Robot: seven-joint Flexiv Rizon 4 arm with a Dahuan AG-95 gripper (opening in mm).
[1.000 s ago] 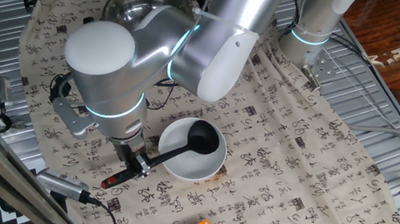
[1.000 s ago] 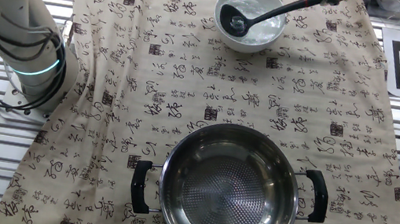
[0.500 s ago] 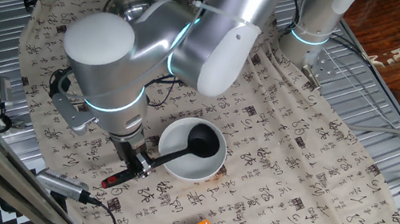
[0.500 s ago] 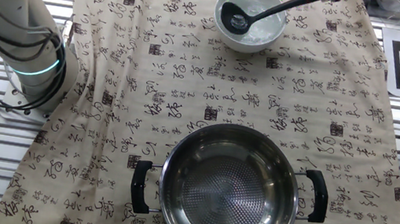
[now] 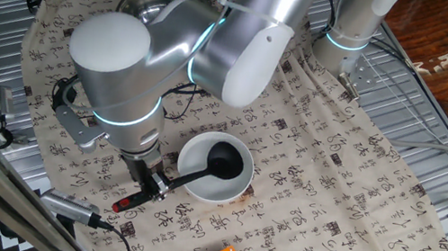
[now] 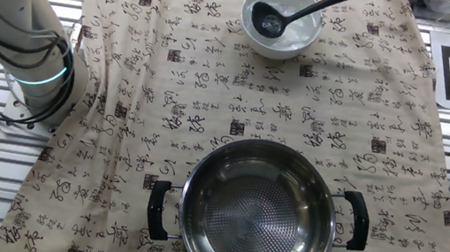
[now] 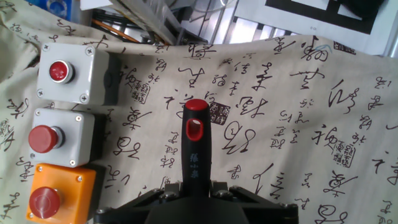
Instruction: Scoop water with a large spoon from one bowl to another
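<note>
The gripper (image 5: 152, 185) had its jaws pinched on the thin handle of the black ladle (image 5: 199, 167), near the red tip (image 7: 196, 105). The ladle's scoop (image 6: 267, 19) sat inside the white bowl (image 5: 236, 187), apparently dipped in the water, though the surface was hard to make out. The steel pot (image 6: 254, 213) stood well apart on the patterned cloth (image 6: 168, 91) covering the desk. Three button boxes (image 7: 62, 127) lay left of the handle.
</note>
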